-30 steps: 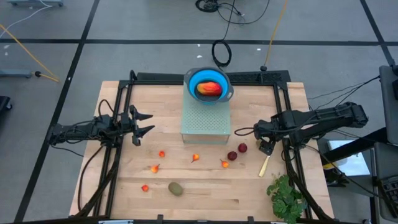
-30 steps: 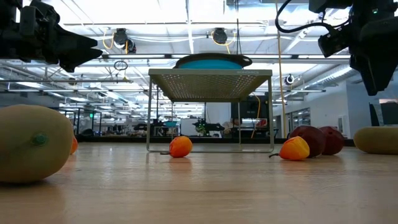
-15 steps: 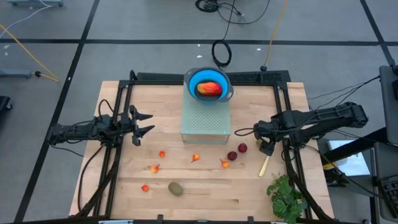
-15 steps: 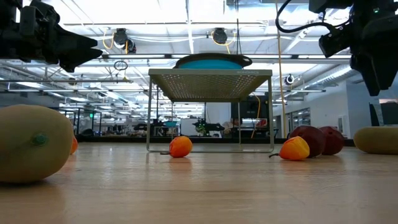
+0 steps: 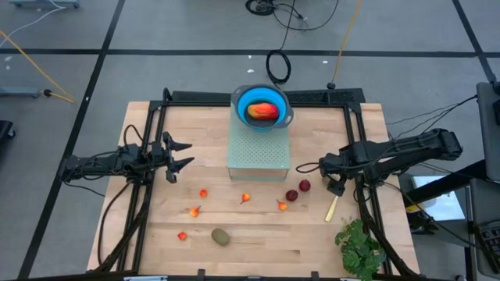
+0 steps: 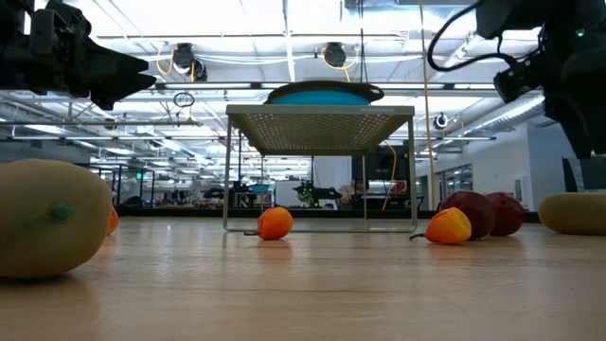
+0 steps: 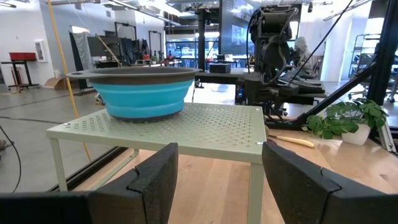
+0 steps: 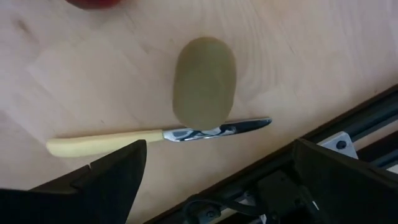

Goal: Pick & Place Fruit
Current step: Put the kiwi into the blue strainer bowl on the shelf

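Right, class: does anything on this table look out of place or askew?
Yes: a green oval fruit seems to lie across the blade of the knife, by the right edge of the table, below the open right gripper. Nothing looks spilled or damaged. The left gripper waits at the left.

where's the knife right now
In the high view the yellow-handled knife lies on the table's right side, just below the right gripper, right of the two dark red fruits and above the leafy green bunch.
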Robot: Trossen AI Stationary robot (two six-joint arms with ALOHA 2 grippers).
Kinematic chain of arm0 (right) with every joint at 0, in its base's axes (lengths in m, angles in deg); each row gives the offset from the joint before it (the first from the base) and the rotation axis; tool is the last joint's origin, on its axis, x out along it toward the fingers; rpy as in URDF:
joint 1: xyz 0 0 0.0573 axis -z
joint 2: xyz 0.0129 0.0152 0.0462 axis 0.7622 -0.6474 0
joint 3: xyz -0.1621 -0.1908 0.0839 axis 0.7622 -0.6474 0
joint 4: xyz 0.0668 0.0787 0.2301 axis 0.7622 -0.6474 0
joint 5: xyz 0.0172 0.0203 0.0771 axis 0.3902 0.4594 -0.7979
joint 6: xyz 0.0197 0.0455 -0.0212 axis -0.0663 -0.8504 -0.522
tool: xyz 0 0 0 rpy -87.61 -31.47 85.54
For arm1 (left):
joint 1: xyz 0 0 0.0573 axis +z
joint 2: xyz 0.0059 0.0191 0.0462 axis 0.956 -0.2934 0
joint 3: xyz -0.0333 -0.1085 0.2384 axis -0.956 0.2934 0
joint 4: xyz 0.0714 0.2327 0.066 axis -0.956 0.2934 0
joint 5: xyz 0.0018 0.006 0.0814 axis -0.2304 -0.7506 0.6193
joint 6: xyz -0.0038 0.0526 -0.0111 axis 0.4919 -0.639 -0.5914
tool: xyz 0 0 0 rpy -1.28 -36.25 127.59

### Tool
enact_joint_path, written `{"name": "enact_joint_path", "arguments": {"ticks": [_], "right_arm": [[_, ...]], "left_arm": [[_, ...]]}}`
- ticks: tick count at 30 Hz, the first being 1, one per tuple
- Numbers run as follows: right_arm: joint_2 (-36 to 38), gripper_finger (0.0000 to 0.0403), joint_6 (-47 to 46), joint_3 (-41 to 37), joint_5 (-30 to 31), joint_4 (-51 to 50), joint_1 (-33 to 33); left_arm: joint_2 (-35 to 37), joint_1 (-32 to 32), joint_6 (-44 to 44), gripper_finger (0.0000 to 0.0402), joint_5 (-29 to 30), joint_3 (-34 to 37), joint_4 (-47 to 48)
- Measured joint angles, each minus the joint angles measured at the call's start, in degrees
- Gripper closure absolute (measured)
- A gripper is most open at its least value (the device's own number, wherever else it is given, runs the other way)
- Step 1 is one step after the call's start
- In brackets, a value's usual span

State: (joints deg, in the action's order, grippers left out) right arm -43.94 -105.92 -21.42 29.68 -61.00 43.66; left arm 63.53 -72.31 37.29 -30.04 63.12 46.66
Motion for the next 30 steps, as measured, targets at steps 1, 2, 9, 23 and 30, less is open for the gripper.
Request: {"name": "enact_joint_path", "arguments": {"ticks": [1, 2, 9, 23, 30], "right_arm": [[0.0, 0.0005, 0.5, -0.4, 0.0, 0.1, 0.0], [0.0, 0.0005, 0.7, -0.8, 0.0, 0.4, 0.0], [0.0, 0.0006, 2.3, -3.6, 0.0, 4.7, 0.0], [0.0, 0.0007, 2.2, -7.7, 0.2, 11.5, 0.0], [0.0, 0.0007, 1.8, -12.3, 0.3, 18.2, 0.0]], "left_arm": [[0.0, 0.0, 0.0, 0.0167, 0.0, 0.0, 0.0], [0.0, 0.0, 0.0, 0.0167, 0.0, 0.0, 0.0], [0.0, 0.0, 0.0, 0.0167, 0.0, 0.0, 0.0], [0.0, 0.0, 0.0, 0.0167, 0.0, 0.0, 0.0], [0.0, 0.0, 0.0, 0.0167, 0.0, 0.0, 0.0]]}}
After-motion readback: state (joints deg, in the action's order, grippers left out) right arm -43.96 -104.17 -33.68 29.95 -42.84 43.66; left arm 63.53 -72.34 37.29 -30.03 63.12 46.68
